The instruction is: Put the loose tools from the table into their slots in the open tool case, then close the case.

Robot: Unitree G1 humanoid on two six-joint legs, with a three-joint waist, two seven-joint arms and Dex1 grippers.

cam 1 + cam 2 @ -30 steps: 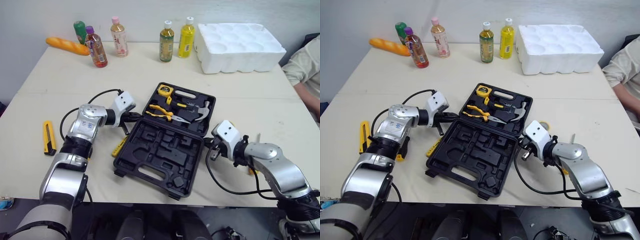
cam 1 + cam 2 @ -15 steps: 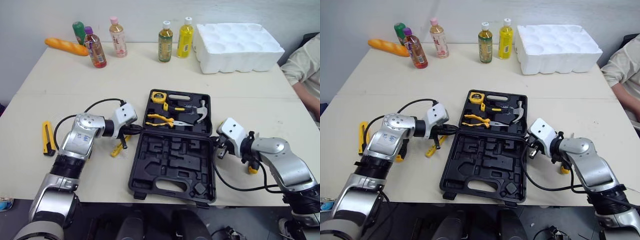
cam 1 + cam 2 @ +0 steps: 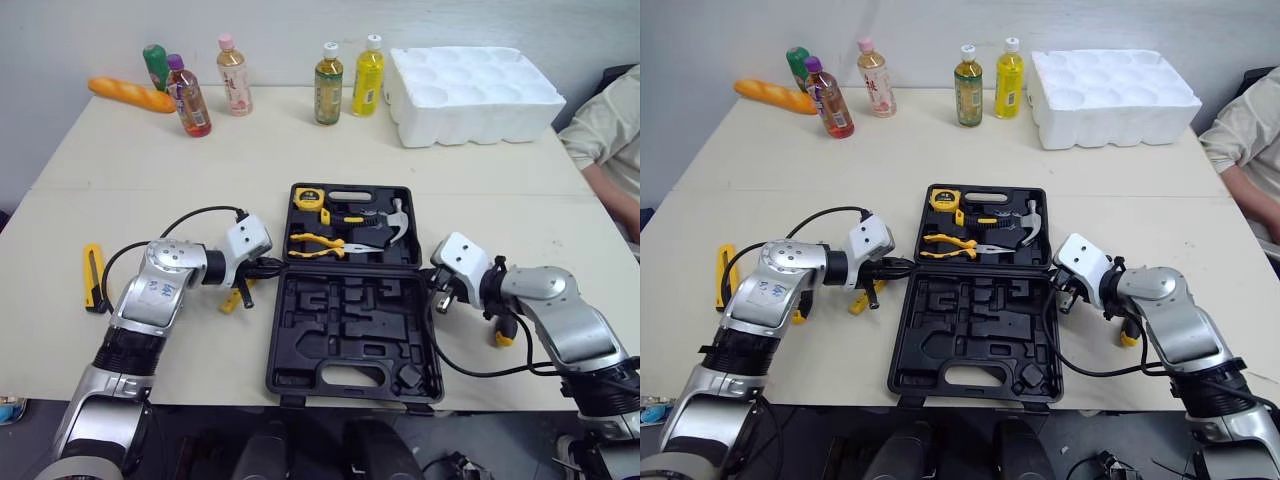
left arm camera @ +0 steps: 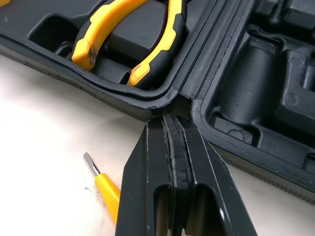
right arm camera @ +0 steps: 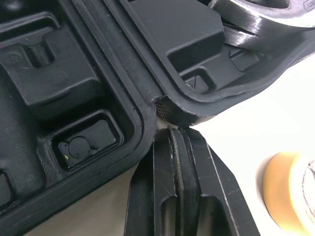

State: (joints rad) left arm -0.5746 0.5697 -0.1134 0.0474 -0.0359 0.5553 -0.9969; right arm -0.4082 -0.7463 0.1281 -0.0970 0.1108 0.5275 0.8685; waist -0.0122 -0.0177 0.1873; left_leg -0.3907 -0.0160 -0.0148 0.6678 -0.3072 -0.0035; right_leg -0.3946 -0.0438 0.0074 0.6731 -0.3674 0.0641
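While left hand [image 3: 268, 268], right hand [image 3: 437, 294] sit closed: one case [image 3: 352, 322]; five bottles [image 3: 234, 76].

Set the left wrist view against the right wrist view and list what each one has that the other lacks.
Left wrist view: the left gripper, fingers shut, its tip at one hinge corner of the tool case. It also has yellow-handled pliers seated in their slot and a small yellow screwdriver loose on the table.
Right wrist view: the right gripper, fingers shut, at the other hinge corner, the hammer head in the case, and a round yellow object on the table.
Shared: the open black tool case, its hinge seam and the pale table.
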